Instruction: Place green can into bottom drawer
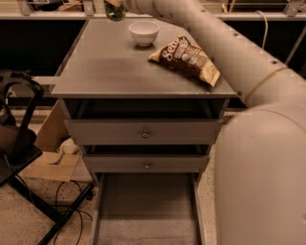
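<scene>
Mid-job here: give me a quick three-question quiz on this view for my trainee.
1. True or false: the bottom drawer is pulled out, while the two knobbed drawers above it are closed.
2. Which of these lies on the cabinet top with the white bowl? A) a sponge B) the chip bag C) an apple
3. Fill in: the gripper is at the top edge of the view, over the cabinet's back left corner, holding the ______.

Key: 1 true. 2 B. 3 green can.
</scene>
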Motion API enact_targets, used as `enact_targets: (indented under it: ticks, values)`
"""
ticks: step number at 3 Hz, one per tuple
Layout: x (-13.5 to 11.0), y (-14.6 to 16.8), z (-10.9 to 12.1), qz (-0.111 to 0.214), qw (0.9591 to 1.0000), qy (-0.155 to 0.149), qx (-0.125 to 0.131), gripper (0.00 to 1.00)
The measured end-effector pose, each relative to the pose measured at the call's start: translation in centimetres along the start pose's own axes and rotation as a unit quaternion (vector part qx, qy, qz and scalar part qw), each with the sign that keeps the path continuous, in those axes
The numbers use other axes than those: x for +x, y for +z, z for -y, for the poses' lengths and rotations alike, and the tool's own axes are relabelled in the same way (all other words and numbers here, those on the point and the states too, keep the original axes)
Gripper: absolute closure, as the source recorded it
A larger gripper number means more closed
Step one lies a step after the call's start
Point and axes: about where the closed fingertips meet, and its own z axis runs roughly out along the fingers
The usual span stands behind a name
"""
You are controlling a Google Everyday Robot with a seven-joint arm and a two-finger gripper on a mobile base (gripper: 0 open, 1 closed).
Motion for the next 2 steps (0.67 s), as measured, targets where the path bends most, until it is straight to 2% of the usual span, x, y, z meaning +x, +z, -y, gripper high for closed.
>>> enact_targets:
  ticks: [1, 2]
  values:
    - [-6.0, -8.6, -0.2, 0.042, 0.9981, -0.027, 0.037, 1.00]
    - [-2.5, -15.8, -5.9, -0.003, 0.9992, -0.039, 0.005, 1.00]
